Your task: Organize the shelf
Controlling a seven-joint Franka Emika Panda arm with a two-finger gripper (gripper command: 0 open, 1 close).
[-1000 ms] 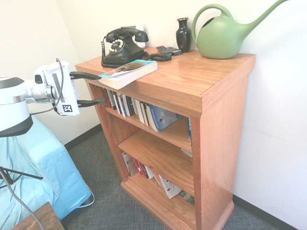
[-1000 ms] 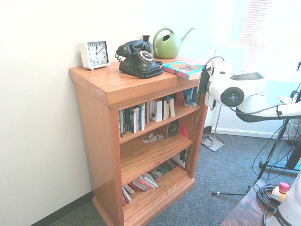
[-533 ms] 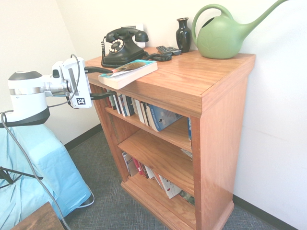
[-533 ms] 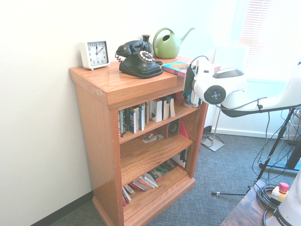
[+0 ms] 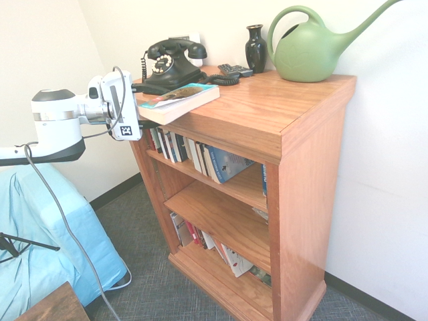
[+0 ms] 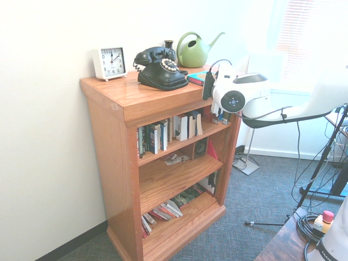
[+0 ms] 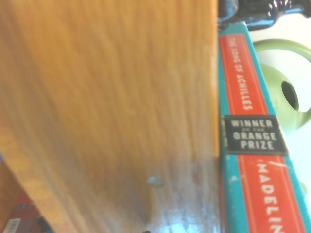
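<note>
Reddish-brown wooden shelf [image 5: 281, 127] fills frame centre. Teal-and-red paperback book [image 5: 179, 100] lies flat on top, upper left, overhanging corner — guessing that's why gripper [image 5: 144, 107] comes in level: spread wide, nothing held, one finger above the top board, one below. Top tier holds upright books [image 5: 200, 155]; bottom tier slumped books [image 5: 214, 251]; middle nearly bare.

Beside the book [image 5: 179, 101], the shelf [image 5: 267, 107] top lies bare, hemmed by telephone [image 5: 170, 63] and watering can [image 5: 311, 50].
</note>
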